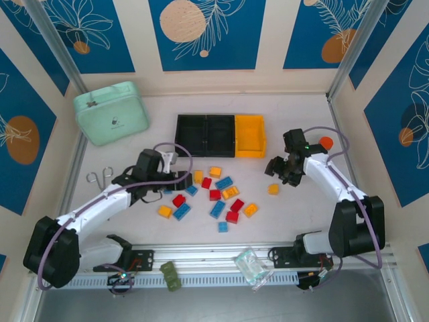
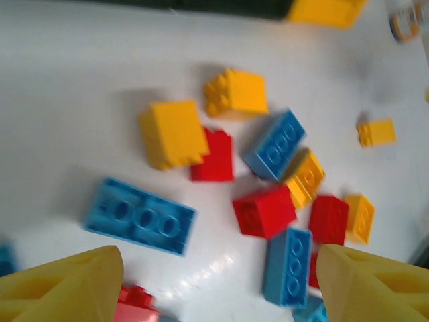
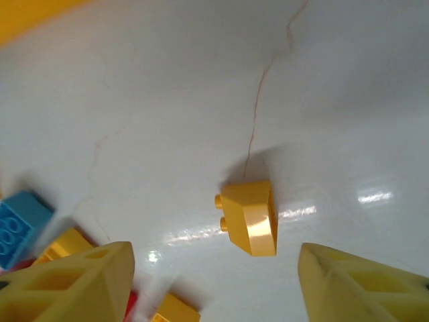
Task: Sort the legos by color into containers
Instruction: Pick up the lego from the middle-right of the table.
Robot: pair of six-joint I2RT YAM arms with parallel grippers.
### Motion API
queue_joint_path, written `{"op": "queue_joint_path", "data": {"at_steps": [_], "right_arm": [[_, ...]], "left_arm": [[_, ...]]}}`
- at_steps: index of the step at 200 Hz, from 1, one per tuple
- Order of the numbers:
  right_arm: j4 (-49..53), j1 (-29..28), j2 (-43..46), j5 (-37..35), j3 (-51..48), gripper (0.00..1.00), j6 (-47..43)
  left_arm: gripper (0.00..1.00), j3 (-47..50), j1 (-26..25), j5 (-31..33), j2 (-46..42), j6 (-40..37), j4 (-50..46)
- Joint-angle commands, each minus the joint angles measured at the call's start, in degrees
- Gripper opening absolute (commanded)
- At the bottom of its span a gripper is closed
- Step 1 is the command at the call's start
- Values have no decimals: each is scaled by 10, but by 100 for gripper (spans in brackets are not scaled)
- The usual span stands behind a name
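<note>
Up close, the stray yellow lego (image 3: 249, 218) lies studs sideways.

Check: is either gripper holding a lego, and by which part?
Nothing is held. Left gripper open over the lego pile; right gripper open over a lone yellow brick.

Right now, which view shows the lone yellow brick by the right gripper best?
Right wrist: the lone yellow brick lies large between the open fingers of the right gripper, studs visible. Top external shows it small, apart from the pile. Left wrist: a blurred yellow brick at right may be it.
</note>
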State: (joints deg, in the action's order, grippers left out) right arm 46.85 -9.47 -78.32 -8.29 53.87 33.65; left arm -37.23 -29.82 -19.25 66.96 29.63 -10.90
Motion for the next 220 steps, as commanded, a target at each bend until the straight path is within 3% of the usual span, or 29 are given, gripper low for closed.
{"op": "queue_joint_path", "data": {"at_steps": [1,48,84,117,186,220], "right_arm": [[28,-16,-27,-29,-3,64,2],[-11,-32,-82,-22,-27,63,8],[-36,-45,-120,-14,-30,49,7],[-25,-63,-127,-19,-16,28,7],[33,-89,-62,-18,62,22,-1],[47,-92,-75,-6,143,22,-16]], "left_arm": [[75,-12,-47,22,8,3,-11],[74,-8,-106,49,56,20,22],[73,-19,-123,54,85,24,31],[73,-21,-131,61,92,25,31],[72,-22,-132,85,73,43,23],[72,-39,-131,105,59,66,15]]}}
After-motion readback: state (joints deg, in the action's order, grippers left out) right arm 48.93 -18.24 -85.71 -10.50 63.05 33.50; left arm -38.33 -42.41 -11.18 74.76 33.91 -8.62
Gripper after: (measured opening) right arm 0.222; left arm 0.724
